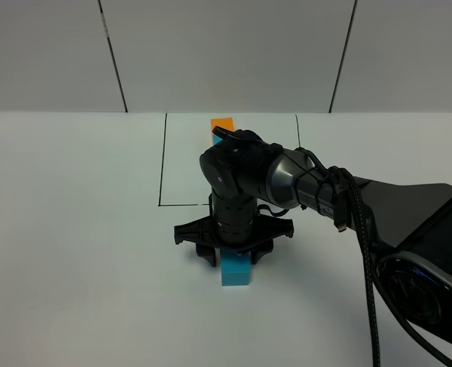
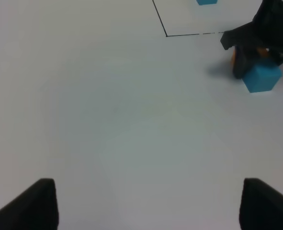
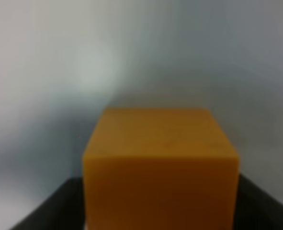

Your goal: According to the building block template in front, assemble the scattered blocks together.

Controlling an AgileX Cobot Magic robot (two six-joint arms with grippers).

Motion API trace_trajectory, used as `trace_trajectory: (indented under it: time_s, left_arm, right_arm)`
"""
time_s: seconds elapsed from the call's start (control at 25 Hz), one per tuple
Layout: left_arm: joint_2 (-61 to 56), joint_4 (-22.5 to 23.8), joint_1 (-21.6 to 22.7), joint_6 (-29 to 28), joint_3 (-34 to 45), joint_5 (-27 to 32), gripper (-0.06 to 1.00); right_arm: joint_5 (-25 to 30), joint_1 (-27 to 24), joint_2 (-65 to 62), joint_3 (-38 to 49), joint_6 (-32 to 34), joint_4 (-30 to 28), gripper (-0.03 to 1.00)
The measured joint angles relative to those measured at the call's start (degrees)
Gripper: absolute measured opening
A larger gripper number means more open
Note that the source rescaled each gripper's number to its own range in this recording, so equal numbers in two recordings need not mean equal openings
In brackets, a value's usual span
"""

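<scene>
The template lies at the far edge of the marked square, its orange cube showing and its cyan cube mostly behind my right arm. The loose cyan cube sits on the table just below the square's front line. My right gripper points straight down right behind it. The loose orange cube stands between the right fingers; whether they still press its sides is unclear. The orange cube seems to rest against the cyan one. My left gripper is open over bare table, far from the cubes.
A thin black-lined square marks the template area on the white table. The right arm and its cable reach in from the right side. A grey panelled wall stands behind the table.
</scene>
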Motion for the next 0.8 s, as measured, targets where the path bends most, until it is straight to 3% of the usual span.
trace_trajectory:
  time_s: [0.12,0.2,0.28,0.8]
  left_arm:
    - [0.0,0.0,0.0,0.0,0.0,0.0,0.73]
    - [0.0,0.0,0.0,0.0,0.0,0.0,0.73]
    - [0.0,0.0,0.0,0.0,0.0,0.0,0.73]
    - [0.0,0.0,0.0,0.0,0.0,0.0,0.73]
  right_arm:
    - [0.4,0.0,0.0,-0.1,0.0,0.1,0.64]
    - [0.7,0.0,0.0,-0.1,0.0,0.2,0.80]
    - [0.8,0.0,0.0,-0.1,0.0,0.2,0.89]
    - [0.0,-1.7,-8.9,-3.6,-0.1,2.4,0.90]
